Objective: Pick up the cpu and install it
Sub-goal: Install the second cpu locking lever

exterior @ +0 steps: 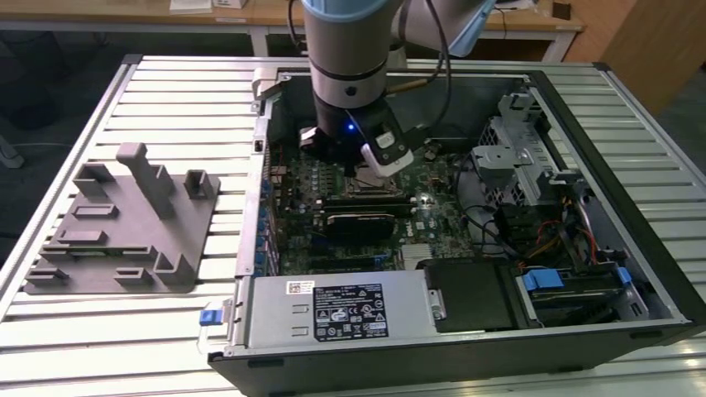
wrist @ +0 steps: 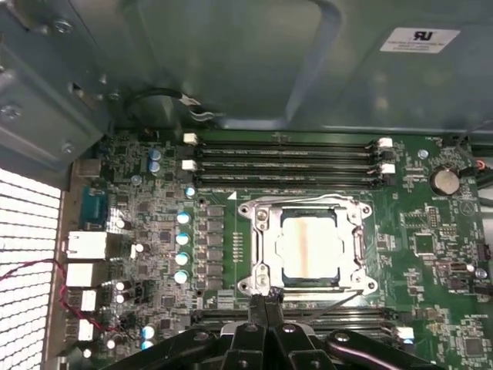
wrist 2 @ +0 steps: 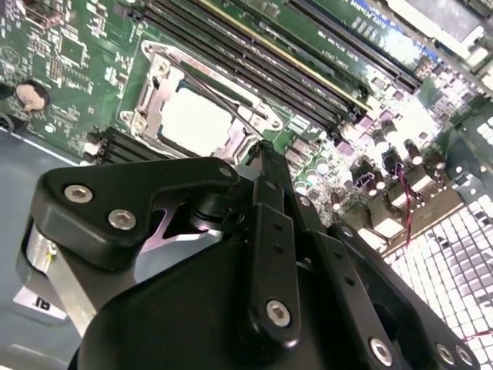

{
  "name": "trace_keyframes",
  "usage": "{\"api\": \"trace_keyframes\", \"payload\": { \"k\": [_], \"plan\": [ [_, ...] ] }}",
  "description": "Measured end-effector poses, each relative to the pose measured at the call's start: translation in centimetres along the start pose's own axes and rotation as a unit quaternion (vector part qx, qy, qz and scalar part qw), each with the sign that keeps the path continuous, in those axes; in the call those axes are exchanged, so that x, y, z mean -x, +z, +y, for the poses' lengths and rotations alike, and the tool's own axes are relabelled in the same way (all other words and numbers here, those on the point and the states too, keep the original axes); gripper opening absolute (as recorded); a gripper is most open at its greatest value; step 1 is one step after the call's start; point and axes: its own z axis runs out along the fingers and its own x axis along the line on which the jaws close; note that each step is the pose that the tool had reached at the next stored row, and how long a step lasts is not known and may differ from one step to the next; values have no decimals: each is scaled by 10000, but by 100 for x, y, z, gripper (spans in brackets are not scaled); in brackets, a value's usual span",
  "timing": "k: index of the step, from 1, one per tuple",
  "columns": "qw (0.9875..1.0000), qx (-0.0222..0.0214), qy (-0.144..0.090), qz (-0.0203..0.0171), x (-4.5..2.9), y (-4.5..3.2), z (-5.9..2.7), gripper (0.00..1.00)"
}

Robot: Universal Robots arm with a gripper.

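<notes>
your gripper (wrist: pixel 266 297) is clenched, fingers together, holding nothing. the cpu (wrist: pixel 311 245) sits flat in its socket (wrist: pixel 258 231), just beyond the fingertips

Cpu (wrist: pixel 310 245) top: bare metal, matt.

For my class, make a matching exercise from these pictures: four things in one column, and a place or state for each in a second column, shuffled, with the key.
Things:
1. cpu
2. gripper
3. grey fixture tray
4. coin battery

Places or states:
A. on the slatted table, outside the computer case
B. lying in the motherboard socket
C. round, silver, on the green board
D. fingers together, at the socket's edge

Pairs: 1-B, 2-D, 3-A, 4-C
</notes>
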Motion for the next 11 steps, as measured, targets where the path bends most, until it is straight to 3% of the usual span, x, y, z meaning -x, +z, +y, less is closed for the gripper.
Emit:
{"api": "trace_keyframes", "payload": {
  "k": [5,11],
  "plan": [
    [10000,-86,7,-2,84,5,0,11],
    [9999,-133,15,-5,162,12,-1,11]
  ]
}}
